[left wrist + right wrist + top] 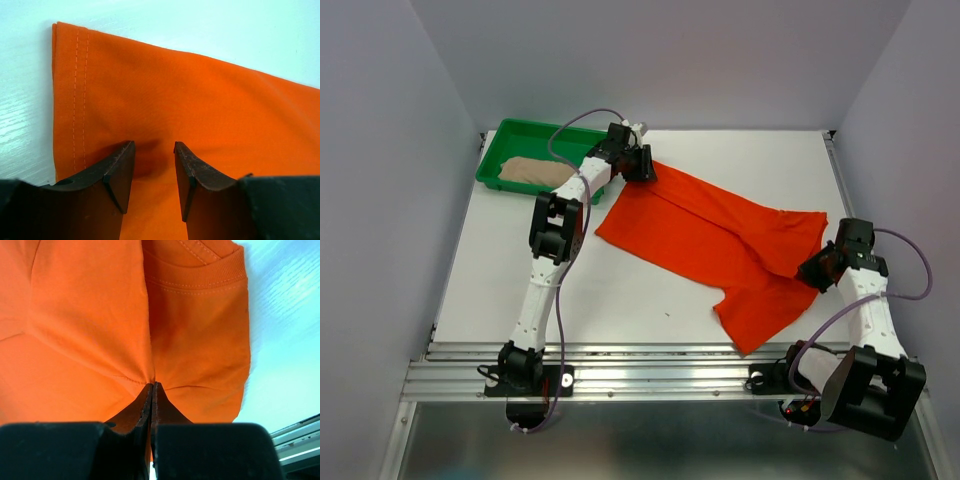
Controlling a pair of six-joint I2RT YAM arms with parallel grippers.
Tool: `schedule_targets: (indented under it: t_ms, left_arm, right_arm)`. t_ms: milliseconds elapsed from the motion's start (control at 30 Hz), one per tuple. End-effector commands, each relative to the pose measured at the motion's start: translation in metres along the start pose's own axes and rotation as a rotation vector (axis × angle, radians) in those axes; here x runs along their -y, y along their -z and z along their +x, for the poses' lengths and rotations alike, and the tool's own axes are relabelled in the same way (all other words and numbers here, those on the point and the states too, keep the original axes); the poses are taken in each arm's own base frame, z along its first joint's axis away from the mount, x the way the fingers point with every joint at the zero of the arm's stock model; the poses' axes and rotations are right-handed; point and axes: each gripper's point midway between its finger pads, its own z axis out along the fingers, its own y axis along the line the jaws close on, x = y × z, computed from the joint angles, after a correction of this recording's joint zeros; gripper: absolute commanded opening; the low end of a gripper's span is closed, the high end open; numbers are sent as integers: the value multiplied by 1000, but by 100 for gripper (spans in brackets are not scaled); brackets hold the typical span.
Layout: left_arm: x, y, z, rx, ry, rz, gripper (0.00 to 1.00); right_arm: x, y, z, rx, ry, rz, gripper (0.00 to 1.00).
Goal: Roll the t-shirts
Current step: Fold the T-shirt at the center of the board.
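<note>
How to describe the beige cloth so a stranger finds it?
At the far left corner of the white table sits a green plastic tray. Inside lies the beige-tan fabric t-shirt, pale and compact, unlike the bright orange-red t-shirt spread outside it.

No readable text, labels or numbers in any view. Orange-red t-shirt: plain cloth ahead of the left gripper, just hem stitching, and the same at the right gripper. Arm housings are too small in the top view to tell whether they carry markings.
</note>
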Motion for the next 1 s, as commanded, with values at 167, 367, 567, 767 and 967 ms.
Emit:
schedule_targets:
  t_ms: [167, 367, 567, 767, 967]
  left_arm:
    - [-8, -1, -1, -7, 8, -6, 49]
    - [-8, -1, 0, -9, 12, -3, 49]
    - [-8, -2, 1, -13, 12, -1, 49]
    - [-11, -3, 4, -19, 16, -5, 49]
    - [-10, -3, 3, -18, 12, -3, 49]
  right_arm:
    - [-4, 14, 7, -19, 6, -5, 1]
    - [-6, 10, 16, -43, -18, -16, 1]
    - [-2, 10, 20, -36, -34, 1, 1]
    - [4, 4, 31, -60, -50, 25, 1]
    - [11, 3, 26, -36, -54, 72, 22]
